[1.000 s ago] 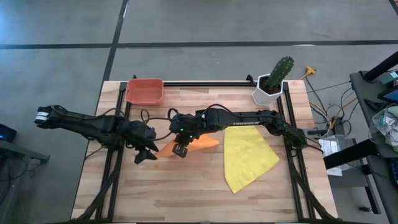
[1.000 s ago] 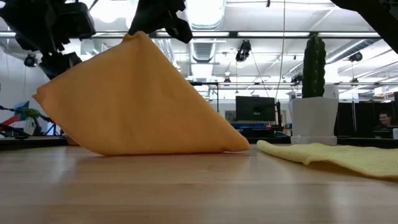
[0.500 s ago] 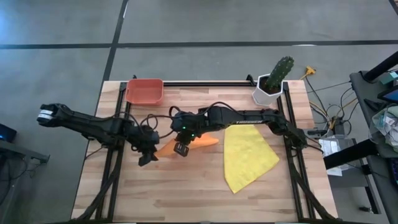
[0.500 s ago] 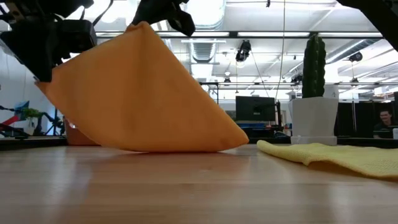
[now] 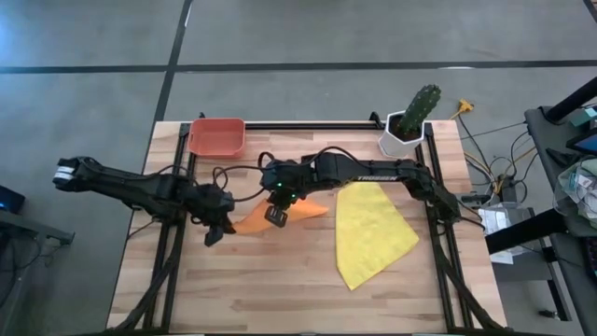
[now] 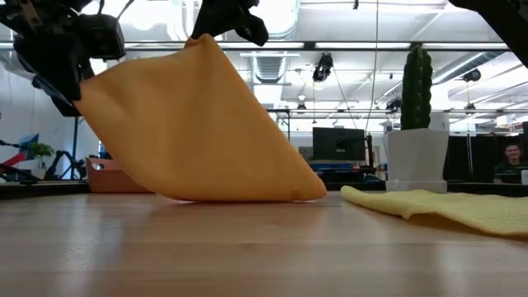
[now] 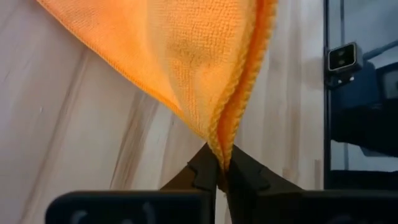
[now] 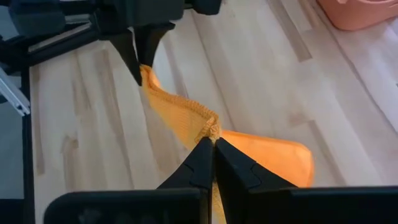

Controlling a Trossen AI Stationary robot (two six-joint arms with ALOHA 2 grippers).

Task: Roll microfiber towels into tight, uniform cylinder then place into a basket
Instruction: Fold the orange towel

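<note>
The orange microfiber towel (image 5: 297, 212) hangs as a slanted sheet (image 6: 198, 124) between both grippers, and its lower right fold (image 6: 247, 195) rests on the table. My left gripper (image 5: 215, 231) is shut on the towel's left end. My right gripper (image 5: 274, 214) is shut on its top end, higher up. The yellow towel (image 5: 373, 233) lies flat at the right. The basket (image 5: 216, 136) stands at the far left edge. My left gripper pinches the orange towel's left corner (image 7: 219, 152) between its two fingertips, where a hemmed edge folds together. The corner is lifted clear of the table and the cloth stretches away from it toward my right gripper. My right gripper pinches a bunched hemmed edge (image 8: 210, 132) of the orange towel at the cloth's highest point (image 6: 202, 40), with fingers coming from above. The cloth hangs below, sloping down to the table on the right and across to my left gripper (image 8: 140, 59).
A white pot with a green cactus (image 5: 410, 121) stands at the far right corner. Bare wood lies along the near edge (image 5: 280, 289). Black rails run along the table's left and right sides (image 5: 168, 252).
My left gripper has shut on the orange towel's left corner. That corner is still clear of the table, while the right fold stays down. My right gripper, still shut, has shifted slightly toward the far right.
</note>
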